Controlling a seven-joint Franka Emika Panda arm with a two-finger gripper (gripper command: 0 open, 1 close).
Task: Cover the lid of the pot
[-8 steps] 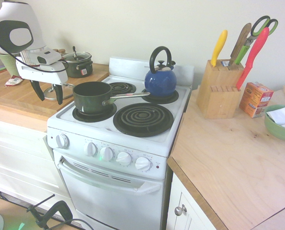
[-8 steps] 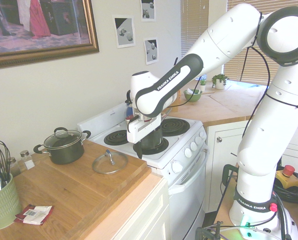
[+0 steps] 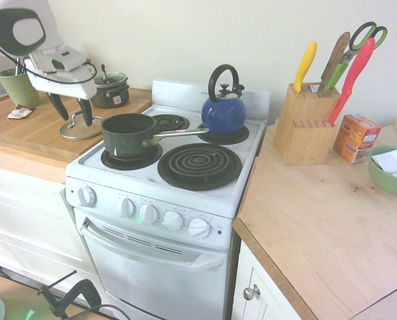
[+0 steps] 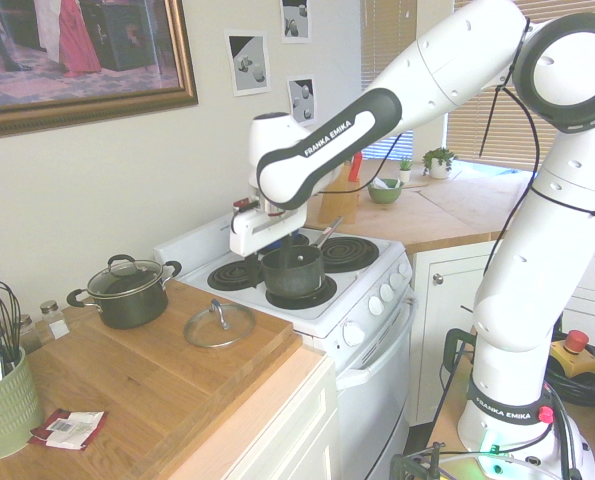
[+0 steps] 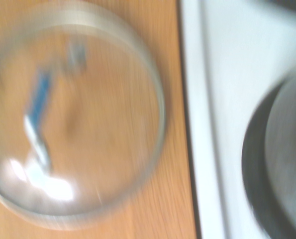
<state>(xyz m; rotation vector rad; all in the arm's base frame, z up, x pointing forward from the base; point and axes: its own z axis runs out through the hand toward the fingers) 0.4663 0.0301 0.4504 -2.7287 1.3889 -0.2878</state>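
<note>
The pot (image 3: 127, 133), a dark green saucepan with a long silver handle, stands uncovered on the stove's front left burner; it also shows in the second exterior view (image 4: 292, 271). The glass lid (image 3: 80, 127) lies flat on the wooden counter just left of the stove (image 4: 218, 326). My gripper (image 3: 70, 111) hangs open a little above the lid, its dark fingers (image 3: 86, 111) apart and holding nothing. The wrist view looks down on the blurred lid (image 5: 73, 119), with the pot (image 5: 287, 154) at the edge.
A small dark two-handled pot (image 3: 110, 89) with a red label stands at the back of the counter. A blue kettle (image 3: 223, 111) sits on the back right burner. A knife block (image 3: 305, 124) and a green bowl (image 3: 389, 175) stand on the right counter.
My gripper has risen and shifted back toward the wall, staying open. The lid and the pot have not moved.
</note>
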